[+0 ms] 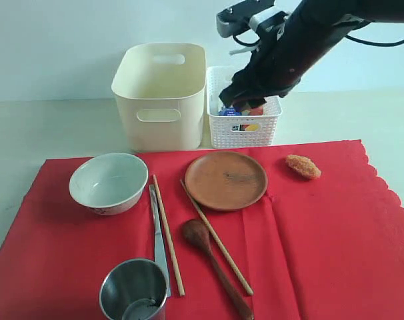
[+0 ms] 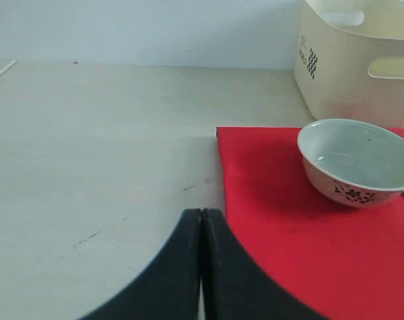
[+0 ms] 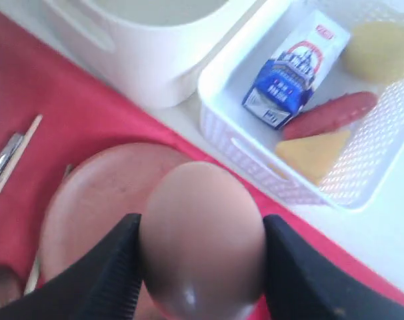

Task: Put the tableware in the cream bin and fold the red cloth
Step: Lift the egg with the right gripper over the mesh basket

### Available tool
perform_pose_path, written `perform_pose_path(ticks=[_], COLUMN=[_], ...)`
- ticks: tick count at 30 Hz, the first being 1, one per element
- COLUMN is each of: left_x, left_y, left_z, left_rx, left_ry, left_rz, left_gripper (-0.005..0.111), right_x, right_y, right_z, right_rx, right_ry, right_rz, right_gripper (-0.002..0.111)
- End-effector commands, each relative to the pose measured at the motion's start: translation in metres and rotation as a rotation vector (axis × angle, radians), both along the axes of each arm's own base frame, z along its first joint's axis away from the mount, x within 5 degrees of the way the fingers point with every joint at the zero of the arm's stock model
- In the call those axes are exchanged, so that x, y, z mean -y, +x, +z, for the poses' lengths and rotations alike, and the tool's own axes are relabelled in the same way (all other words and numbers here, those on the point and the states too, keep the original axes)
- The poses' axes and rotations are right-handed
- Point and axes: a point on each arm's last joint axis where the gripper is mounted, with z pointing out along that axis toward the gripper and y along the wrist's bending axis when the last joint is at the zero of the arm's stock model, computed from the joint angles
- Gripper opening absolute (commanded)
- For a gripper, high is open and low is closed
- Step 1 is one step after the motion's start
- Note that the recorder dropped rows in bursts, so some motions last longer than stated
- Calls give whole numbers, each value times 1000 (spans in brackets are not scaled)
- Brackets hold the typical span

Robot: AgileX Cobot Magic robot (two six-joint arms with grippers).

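Observation:
The red cloth [image 1: 322, 233] lies flat on the table. On it are a white bowl [image 1: 109, 181], a brown plate [image 1: 226, 180], two chopsticks [image 1: 167, 233], a metal knife [image 1: 158, 240], a dark wooden spoon [image 1: 212, 263] and a steel cup [image 1: 134, 292]. Behind them stands the cream bin [image 1: 161, 93]. My right gripper [image 3: 201, 223] is shut on a brown egg [image 3: 201, 253], in the air above the plate's far edge and beside the white basket [image 3: 235, 143]. My left gripper [image 2: 202, 215] is shut and holds nothing, over bare table at the cloth's left edge [image 2: 223, 173].
The white lattice basket [image 1: 245, 130] to the right of the bin holds a milk carton [image 3: 292, 73], a sausage [image 3: 329, 115], cheese [image 3: 315, 152] and a lemon [image 3: 379, 50]. A fried food piece [image 1: 303, 166] lies on the cloth right of the plate.

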Motion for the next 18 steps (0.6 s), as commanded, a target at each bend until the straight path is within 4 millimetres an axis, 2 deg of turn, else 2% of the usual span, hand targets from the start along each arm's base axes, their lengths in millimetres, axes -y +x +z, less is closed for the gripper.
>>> perform_pose_path(ticks=[1, 5, 7, 10, 13, 15, 18], left_x=[0, 0, 0, 0, 0, 0, 0], left_y=[0, 0, 0, 0, 0, 0, 0], left_z=[1, 1, 1, 1, 1, 1, 1], left_rx=[16, 16, 16, 16, 16, 16, 16], left_ry=[-2, -2, -2, -2, -2, -2, -2], left_rz=[-1, -1, -1, -1, -1, -1, -1], left_gripper=[0, 0, 0, 0, 0, 0, 0], right_x=[16, 28, 31, 27, 20, 18, 18], right_y=[39, 72, 87, 105, 113, 116, 118], right_z=[-7, -27, -30, -38, -54, -71, -87], right_rx=[9, 0, 20, 36, 7, -14, -33], right_ry=[64, 85, 110, 140, 177, 159, 139], right_rz=[-98, -153, -176, -167, -127, -101, -85], right_gripper=[0, 0, 0, 0, 0, 0, 0])
